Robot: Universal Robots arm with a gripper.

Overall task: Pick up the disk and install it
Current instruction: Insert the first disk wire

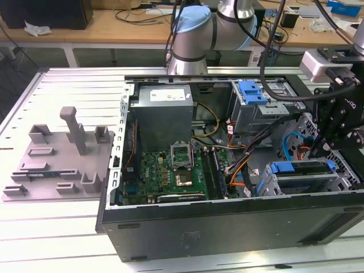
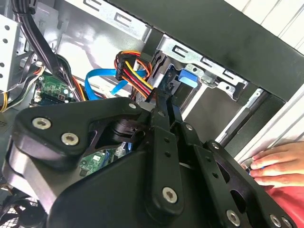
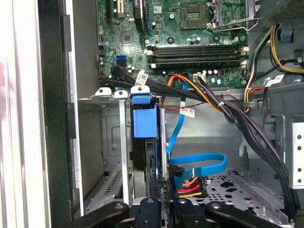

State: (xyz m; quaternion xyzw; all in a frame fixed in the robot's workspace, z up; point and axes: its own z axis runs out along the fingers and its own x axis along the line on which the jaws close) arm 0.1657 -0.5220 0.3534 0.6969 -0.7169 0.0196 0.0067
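I, the gripper (image 3: pixel 163 199), am at the disk (image 3: pixel 144 124) in its bay (image 3: pixel 122 142), jaws seemingly closed on something. Installing: any push must go straight.

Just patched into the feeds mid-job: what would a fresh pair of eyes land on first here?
The open computer case with its green motherboard dominates the exterior view. At that view's right the gripper hangs over the drive cage, close to the disk in its blue carrier frame. In the second wrist view a person's hand rests just outside the case.
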